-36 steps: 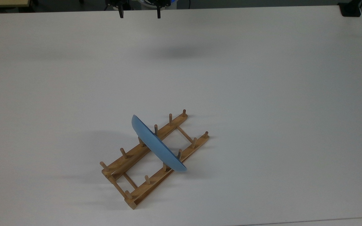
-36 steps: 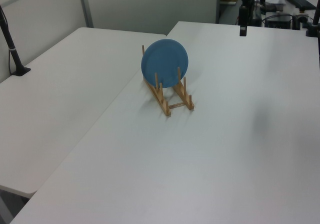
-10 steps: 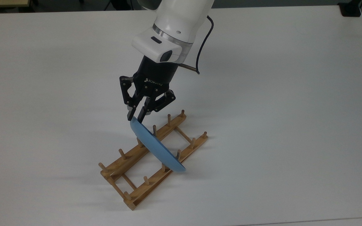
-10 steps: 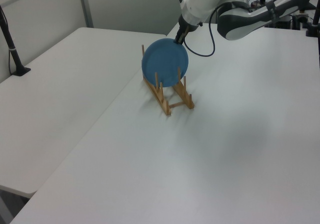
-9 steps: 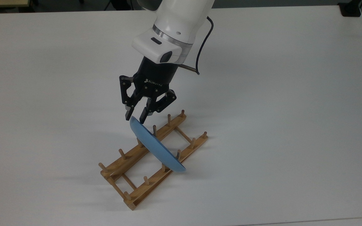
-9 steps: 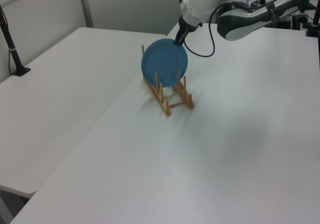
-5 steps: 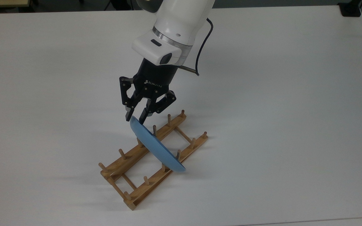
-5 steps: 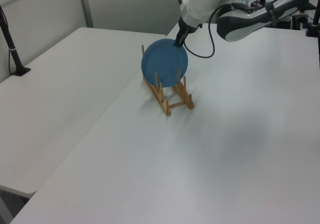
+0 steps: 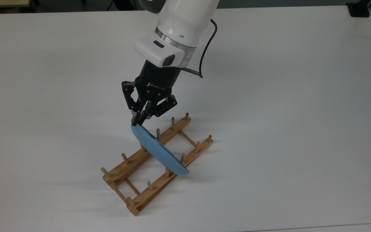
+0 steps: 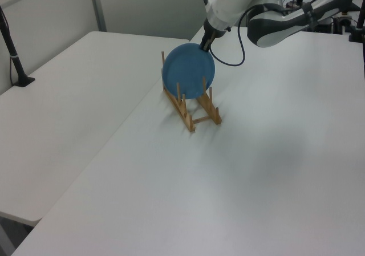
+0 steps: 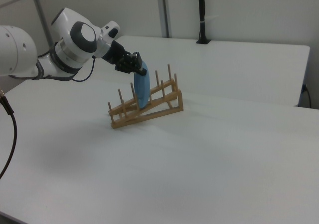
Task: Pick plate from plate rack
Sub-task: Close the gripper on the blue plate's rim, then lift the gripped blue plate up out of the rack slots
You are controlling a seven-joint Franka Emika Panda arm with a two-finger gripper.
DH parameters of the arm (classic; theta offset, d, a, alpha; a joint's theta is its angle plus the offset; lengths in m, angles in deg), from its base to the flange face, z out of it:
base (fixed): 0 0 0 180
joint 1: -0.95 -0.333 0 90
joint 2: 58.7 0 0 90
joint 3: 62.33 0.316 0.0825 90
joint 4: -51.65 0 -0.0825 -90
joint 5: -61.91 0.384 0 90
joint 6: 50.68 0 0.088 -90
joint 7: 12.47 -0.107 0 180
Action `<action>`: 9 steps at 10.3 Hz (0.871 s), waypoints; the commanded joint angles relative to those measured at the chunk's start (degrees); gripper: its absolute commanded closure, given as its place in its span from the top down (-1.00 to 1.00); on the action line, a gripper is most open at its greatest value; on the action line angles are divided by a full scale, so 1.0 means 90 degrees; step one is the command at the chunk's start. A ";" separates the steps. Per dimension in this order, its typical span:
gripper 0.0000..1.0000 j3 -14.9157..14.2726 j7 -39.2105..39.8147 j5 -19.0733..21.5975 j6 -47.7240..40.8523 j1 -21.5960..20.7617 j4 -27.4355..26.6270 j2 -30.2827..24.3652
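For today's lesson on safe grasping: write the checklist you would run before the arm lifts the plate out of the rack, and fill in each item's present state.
1. Gripper at the plate's top rim, fingers closed on it in the top view: ok.
2. Grip firm enough to carry the plate: cannot tell.
3. Plate seated upright on edge between the pegs of the plate rack: ok.
4. Space above the plate free for a lift, as the right view shows: ok.
5. Pegs beside the plate will not catch it on the way out: cannot tell.
6. Rack resting flat on the table, nothing holding it down, so it may shift if the plate drags: not ok.
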 commanded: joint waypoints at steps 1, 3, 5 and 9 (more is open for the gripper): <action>-1.00 -0.0081 -0.0081 -0.0243 0.0200 -0.0002 0.0080 0.0133; -1.00 -0.0091 -0.0052 -0.0243 0.0200 -0.0002 0.0099 0.0065; -1.00 -0.0100 -0.0052 -0.0233 0.0190 0.0008 0.0255 -0.0071; -1.00 -0.0110 0.0066 -0.0194 0.0180 0.0106 0.0265 -0.0384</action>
